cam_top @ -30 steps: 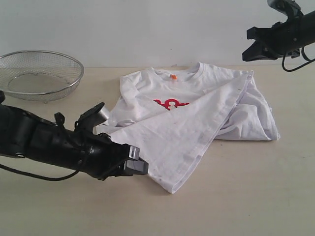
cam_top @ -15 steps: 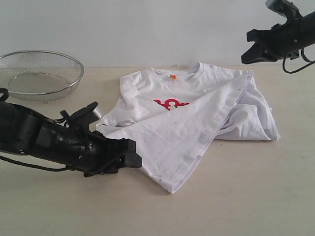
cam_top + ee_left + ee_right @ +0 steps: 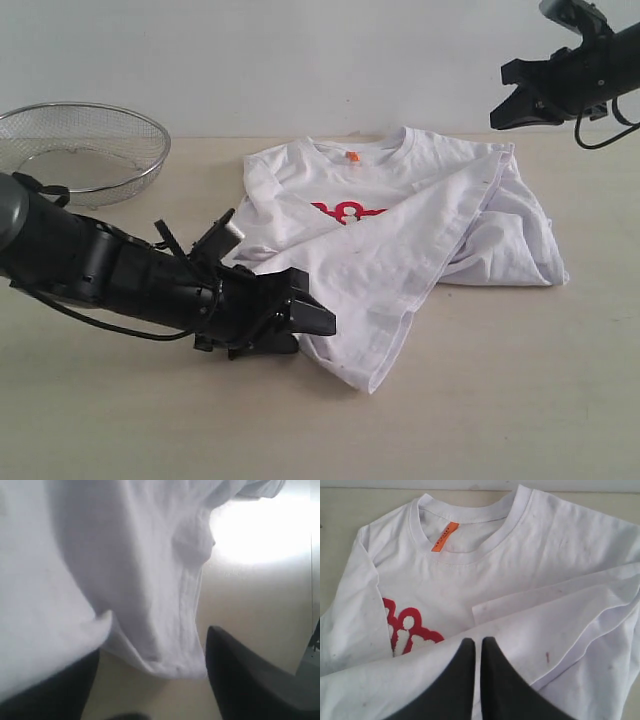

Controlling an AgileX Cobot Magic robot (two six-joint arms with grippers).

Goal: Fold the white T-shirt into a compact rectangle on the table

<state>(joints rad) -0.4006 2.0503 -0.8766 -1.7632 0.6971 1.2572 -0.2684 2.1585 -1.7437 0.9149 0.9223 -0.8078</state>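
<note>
where t-shirt (image 3: 380,262) lies, pale beige table (image 3: 520,385) meets white wall (image 3: 300,60).

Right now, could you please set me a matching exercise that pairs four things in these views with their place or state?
Things:
1. wire basket
2. left gripper
3. right gripper
4. neck tag

Places or states:
A. orange, inside the collar of the white T-shirt
B. jaws closed, raised off the table
C. jaws apart at the shirt's near hem
D. metal mesh, on the table at the far left of the exterior view

Pairs: 1-D, 2-C, 3-B, 4-A.
</note>
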